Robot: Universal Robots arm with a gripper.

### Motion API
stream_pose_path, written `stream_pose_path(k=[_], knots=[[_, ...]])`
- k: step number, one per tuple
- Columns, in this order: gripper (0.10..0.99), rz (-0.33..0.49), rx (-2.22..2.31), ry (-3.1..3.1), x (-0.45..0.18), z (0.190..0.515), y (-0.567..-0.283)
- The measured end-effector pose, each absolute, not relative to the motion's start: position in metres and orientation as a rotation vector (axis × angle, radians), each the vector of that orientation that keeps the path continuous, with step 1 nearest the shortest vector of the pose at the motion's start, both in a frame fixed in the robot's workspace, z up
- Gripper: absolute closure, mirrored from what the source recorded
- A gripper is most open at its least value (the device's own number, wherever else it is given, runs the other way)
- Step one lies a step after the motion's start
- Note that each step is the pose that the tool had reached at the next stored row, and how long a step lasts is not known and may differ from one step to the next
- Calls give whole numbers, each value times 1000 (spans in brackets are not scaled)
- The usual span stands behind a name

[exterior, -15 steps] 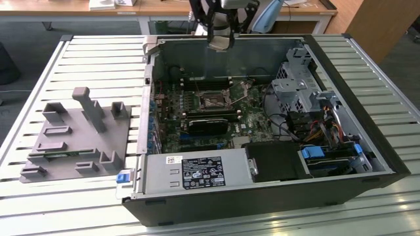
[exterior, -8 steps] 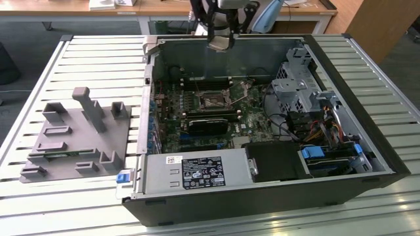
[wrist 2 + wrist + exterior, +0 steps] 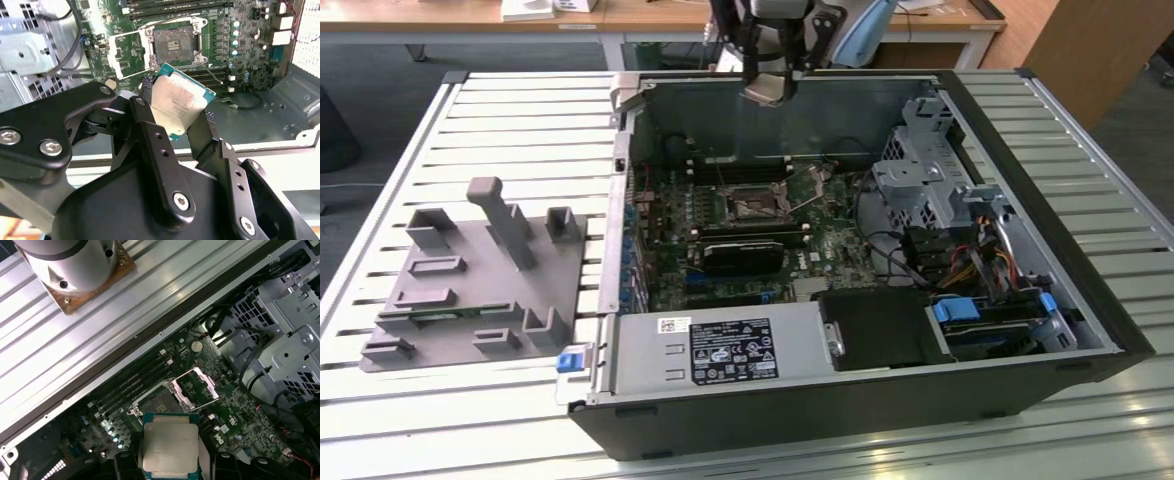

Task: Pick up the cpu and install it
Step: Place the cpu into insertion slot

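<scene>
Pincer [image 3: 172,112] closed on cpu [image 3: 182,97], gripping opposite edges, likely to spare contacts. Exterior view: pincer upper centre of frame, over open case [image 3: 1107,330]. Cpu aloft, apart from socket [image 3: 754,205] at frame centre; socket plate raised, bay vacant.

- One open computer case [image 3: 854,420], lying toward the table's [image 3: 520,110] edge on the exterior view's right.
- One grey fixture plate [image 3: 467,290] near the table's edge on the exterior view's left.
- One motherboard [image 3: 670,225] inside the case, with one open socket [image 3: 175,45].
- One cpu [image 3: 182,102], clamped between the two black fingers [image 3: 150,135] of the one gripper [image 3: 175,122].
- One coin battery [image 3: 197,346] on the motherboard.
- One power supply [image 3: 714,350] at the case's near edge.
</scene>
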State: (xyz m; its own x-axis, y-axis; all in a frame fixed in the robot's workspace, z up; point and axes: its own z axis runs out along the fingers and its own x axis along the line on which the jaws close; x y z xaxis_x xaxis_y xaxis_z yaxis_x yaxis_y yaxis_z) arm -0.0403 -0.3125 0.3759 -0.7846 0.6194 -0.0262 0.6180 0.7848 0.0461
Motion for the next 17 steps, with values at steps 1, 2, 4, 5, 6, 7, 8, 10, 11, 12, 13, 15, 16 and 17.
stream_pose_path(k=[1,2,4,5,6,7,8,10,11,12,13,15,16,17], knots=[[553,54,1037,2923,-40,376,-312],[553,53,1056,2915,-40,376,-312],[553,52,1099,2899,-40,376,-312],[553,52,1119,2891,-40,376,-312],[553,51,1160,2875,-40,376,-312],[553,50,1180,2866,-40,375,-312],[553,50,1201,2857,-40,375,-312],[553,49,1243,2839,-40,375,-312],[553,48,1263,2829,-40,375,-312],[553,48,1283,2820,-40,375,-312],[553,47,1303,2811,-40,375,-312],[553,47,1343,2791,-40,375,-312],[553,46,1363,2782,-40,375,-312],[553,45,1384,2771,-40,375,-312]])
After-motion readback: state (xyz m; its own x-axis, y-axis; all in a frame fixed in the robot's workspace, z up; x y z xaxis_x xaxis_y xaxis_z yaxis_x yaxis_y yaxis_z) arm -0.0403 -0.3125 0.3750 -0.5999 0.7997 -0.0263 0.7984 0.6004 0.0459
